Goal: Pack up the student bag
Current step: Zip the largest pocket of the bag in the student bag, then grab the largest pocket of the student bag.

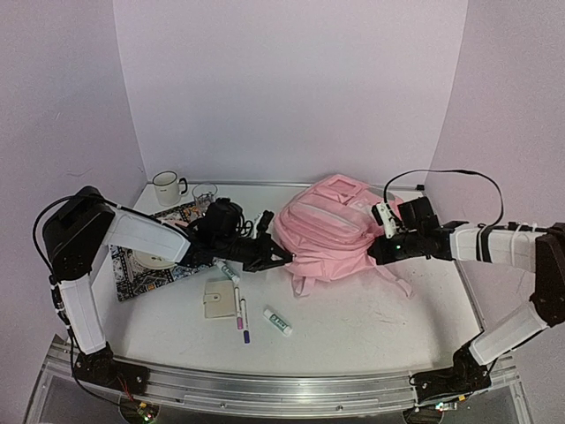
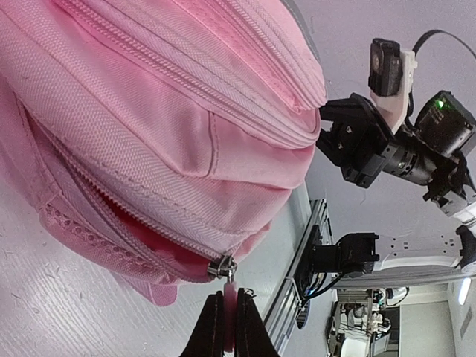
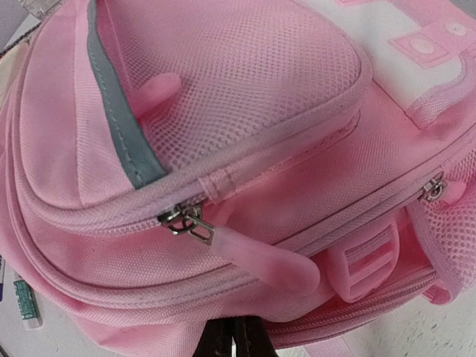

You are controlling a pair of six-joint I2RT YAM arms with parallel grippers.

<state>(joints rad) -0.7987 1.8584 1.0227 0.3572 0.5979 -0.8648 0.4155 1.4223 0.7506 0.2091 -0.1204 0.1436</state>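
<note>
White table (image 1: 353, 327), lilac walls around. Nearest arms: small white tube (image 1: 277, 321), pens (image 1: 241, 314), beige wallet (image 1: 216, 299), close together. Mid-table, right of centre: student bag (image 1: 331, 225) lay on its side. Left gripper (image 1: 282, 258) was clamped on pink zip pull (image 2: 229, 282) at bag's left end; zip behind slider stood parted. Right gripper (image 3: 230, 335) had fingers together, tips against bag's right side; fabric pinched or not, could not tell. Back left: white mug (image 1: 165, 188) and glass (image 1: 205, 192) near wall.

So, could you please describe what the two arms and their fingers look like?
The left arm and right arm share white shells, black joints and black cables. Each ends in slim black fingers. The right wrist carries a white-and-black camera.
</note>
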